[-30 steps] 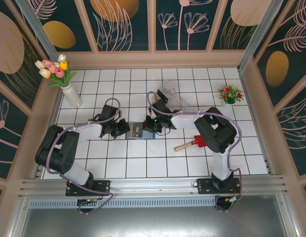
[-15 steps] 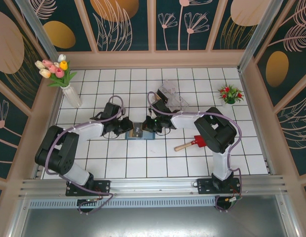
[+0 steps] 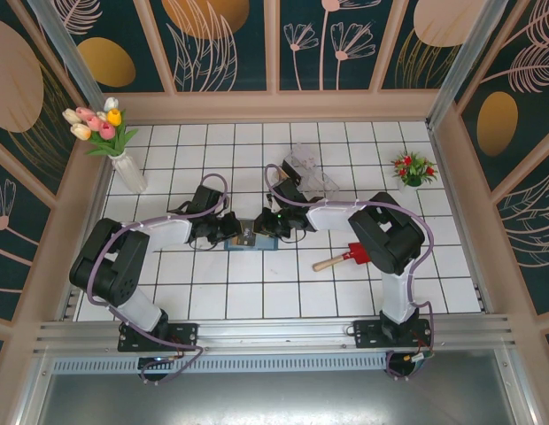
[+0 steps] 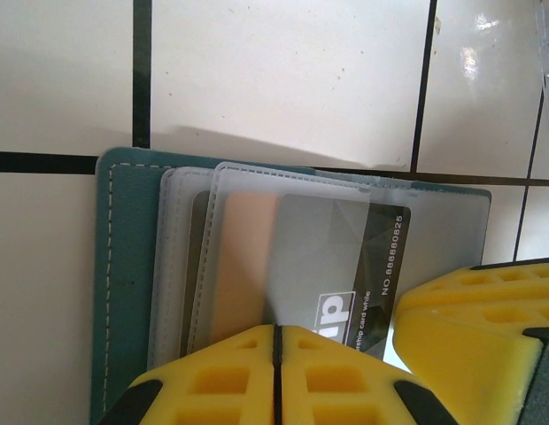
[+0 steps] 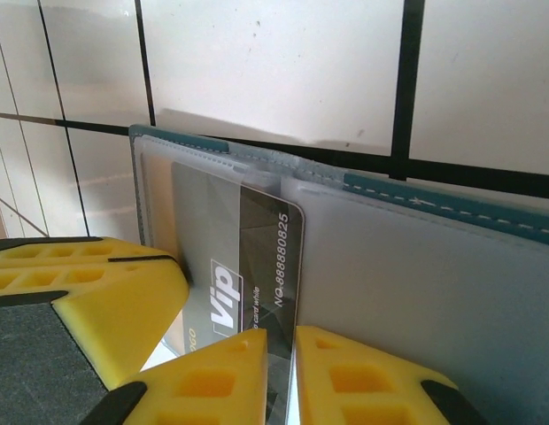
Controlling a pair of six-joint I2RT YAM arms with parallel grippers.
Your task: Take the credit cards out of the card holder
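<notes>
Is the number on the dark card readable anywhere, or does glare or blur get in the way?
Right wrist: sharp and readable on the dark card. Left wrist: readable through the frosted sleeve, glare on a tile top right. Top external: too small to read.

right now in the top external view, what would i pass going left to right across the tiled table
white vase of pink and yellow tulips → left gripper → flat slate-blue card holder → right gripper → red-bladed toy shovel with a wooden handle → small potted plant with red flowers
</notes>
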